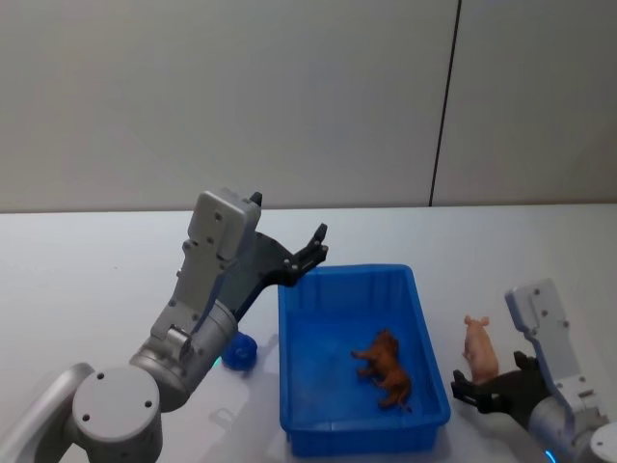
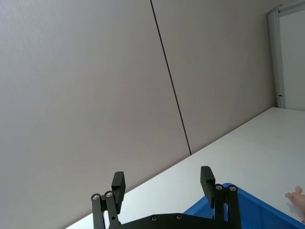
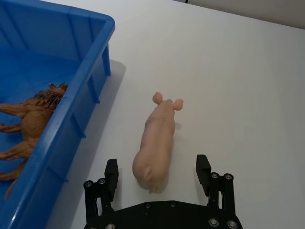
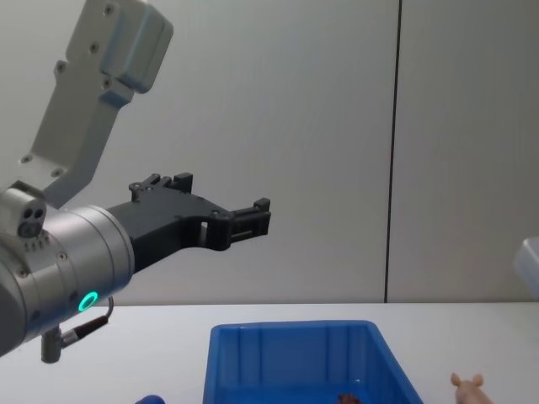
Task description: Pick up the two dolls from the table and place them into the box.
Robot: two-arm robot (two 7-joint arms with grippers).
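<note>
Right gripper (image 3: 157, 168) sits low at the near right. Its wrist view shows the fingers spread either side of the pink doll (image 3: 158, 143), clear of it, on the table (image 3: 238, 86). The head view shows the left gripper (image 1: 316, 246) raised, released, above the box (image 1: 289, 386). The brown doll (image 1: 386, 367) lies inside.

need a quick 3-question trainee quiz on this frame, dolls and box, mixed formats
1. True or false: the brown doll lies inside the box.
2. The pink doll is: A) inside the box B) on the table beside the box C) held in the air.
3. Which gripper is lined up on the pink doll, fingers open?
Key: 1 true. 2 B. 3 the right gripper.
</note>
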